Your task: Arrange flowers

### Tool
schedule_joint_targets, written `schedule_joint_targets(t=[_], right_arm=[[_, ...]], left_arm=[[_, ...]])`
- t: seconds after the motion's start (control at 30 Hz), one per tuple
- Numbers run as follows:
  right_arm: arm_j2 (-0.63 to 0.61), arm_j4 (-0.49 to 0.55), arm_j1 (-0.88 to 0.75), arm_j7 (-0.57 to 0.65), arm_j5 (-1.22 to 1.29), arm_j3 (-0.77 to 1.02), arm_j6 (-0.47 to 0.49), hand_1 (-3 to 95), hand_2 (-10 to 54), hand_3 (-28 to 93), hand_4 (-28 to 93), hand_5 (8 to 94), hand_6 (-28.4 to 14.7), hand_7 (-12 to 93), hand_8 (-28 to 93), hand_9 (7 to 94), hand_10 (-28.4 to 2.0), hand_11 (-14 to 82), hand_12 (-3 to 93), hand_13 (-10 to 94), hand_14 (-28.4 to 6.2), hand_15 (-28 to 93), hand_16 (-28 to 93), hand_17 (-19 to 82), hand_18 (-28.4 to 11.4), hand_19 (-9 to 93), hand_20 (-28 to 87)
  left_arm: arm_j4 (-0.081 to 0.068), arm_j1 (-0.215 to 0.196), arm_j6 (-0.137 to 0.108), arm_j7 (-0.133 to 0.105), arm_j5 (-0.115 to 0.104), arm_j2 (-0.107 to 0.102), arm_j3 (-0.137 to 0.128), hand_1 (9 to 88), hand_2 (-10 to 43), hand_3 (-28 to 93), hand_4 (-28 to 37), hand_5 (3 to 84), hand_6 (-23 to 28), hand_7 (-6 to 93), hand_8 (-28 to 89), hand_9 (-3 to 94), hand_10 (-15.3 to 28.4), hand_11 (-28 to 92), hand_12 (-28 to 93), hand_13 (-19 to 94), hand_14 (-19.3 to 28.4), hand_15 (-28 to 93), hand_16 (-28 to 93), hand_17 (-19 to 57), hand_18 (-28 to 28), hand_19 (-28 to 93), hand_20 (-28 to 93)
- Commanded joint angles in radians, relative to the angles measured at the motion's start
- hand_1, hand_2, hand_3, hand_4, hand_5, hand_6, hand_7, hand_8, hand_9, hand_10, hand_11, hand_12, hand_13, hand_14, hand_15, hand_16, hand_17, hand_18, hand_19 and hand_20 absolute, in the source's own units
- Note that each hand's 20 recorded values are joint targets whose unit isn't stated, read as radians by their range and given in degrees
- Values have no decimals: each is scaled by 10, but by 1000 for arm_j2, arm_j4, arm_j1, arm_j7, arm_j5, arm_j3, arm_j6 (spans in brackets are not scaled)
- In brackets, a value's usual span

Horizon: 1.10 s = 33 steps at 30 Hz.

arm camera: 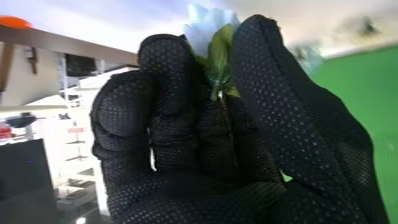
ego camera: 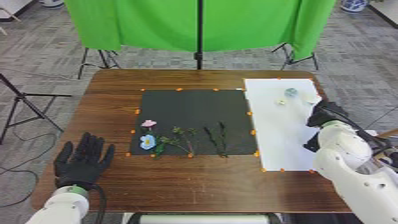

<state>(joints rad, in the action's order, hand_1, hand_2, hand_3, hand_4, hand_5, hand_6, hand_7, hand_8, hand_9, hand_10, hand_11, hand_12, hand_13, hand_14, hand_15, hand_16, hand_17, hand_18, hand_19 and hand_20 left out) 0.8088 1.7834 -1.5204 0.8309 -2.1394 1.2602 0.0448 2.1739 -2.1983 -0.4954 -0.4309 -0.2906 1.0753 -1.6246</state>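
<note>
One pale flower (arm camera: 210, 29): likely light, petals fragile; I'd grip its stem.
Right hand (ego camera: 326, 115): pinching it by the worktop's (ego camera: 200, 192) right edge.
Left hand (ego camera: 80, 167): open, near-left corner.

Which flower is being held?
The pale flower, its stem gripped in the right hand; the pink flower and blue flower lie on the black mat.

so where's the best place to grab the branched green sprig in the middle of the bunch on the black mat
Probably the thin lower stem of the sprig, pinched across from above. It lies on the black mat with its bushy tops pointing away from the robot and the barer stem toward it, so a grip there should spare the clusters.
</note>
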Motion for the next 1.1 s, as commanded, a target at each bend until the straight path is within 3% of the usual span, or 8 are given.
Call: schedule_joint_targets(t=[0.03,0.17,0.27,0.3,0.37,0.43,0.7,1.1], right_arm=[[61,155,103,-144,-16,-104,-82,647,-95,673,-281,625,-12,459,118,726,-120,241,520,669,-51,524,409,423,-179,858,319],[148,187,175,-220,28,-201,-72,572,-95,674,-255,628,-17,458,119,729,-126,242,516,669,-87,559,373,427,-185,865,326],[212,175,221,-273,14,-287,-54,565,-95,674,-251,630,-21,456,120,728,-129,244,516,666,-94,571,362,424,-186,869,327],[227,158,235,-307,9,-322,-67,565,-95,674,-251,630,-21,456,120,727,-130,243,516,665,-94,571,362,423,-186,871,328],[256,97,258,-433,-75,-384,-72,566,-95,675,-252,629,-21,456,122,727,-130,242,516,664,-96,574,360,420,-186,874,330],[289,42,290,-475,-131,-444,-62,569,-93,679,-254,626,-21,459,125,727,-131,242,516,658,-94,574,359,408,-189,874,332],[392,-83,329,-460,-158,-543,-28,577,-95,687,-266,616,-18,470,109,721,-127,233,506,651,-83,549,370,396,-193,865,339],[429,-81,319,-360,-183,-632,-33,584,-95,694,-267,614,-17,460,91,725,-127,198,485,650,-73,498,383,380,-200,843,346]], left_arm=[[5,-36,-16,-6,-7,5,-9,280,184,753,-283,496,64,386,-175,473,154,413,154,356,159,590,-66,-29,160,457,228],[7,-40,-10,-2,-5,3,3,279,184,754,-283,496,64,385,-174,472,154,413,154,355,158,590,-65,-29,160,457,229],[5,-34,-12,3,-1,-2,6,280,185,753,-283,496,64,385,-174,473,154,413,154,355,158,589,-65,-29,160,457,229],[3,-31,-15,7,1,-1,8,280,185,753,-283,496,64,385,-174,473,154,413,154,355,158,589,-65,-29,160,457,229],[-1,-31,6,18,13,-5,11,280,184,753,-283,495,63,385,-174,472,154,412,154,355,158,589,-65,-30,160,457,229],[-2,-30,15,21,21,-9,13,279,185,753,-283,493,64,385,-174,470,154,411,153,352,157,587,-65,-30,160,456,229],[-13,-10,17,41,31,-19,24,279,185,752,-283,492,63,377,-173,469,153,409,153,350,156,584,-64,-31,159,452,228],[-22,16,17,56,33,-36,43,280,185,753,-283,495,65,350,-162,470,152,399,153,347,157,582,-63,-32,159,448,229]])
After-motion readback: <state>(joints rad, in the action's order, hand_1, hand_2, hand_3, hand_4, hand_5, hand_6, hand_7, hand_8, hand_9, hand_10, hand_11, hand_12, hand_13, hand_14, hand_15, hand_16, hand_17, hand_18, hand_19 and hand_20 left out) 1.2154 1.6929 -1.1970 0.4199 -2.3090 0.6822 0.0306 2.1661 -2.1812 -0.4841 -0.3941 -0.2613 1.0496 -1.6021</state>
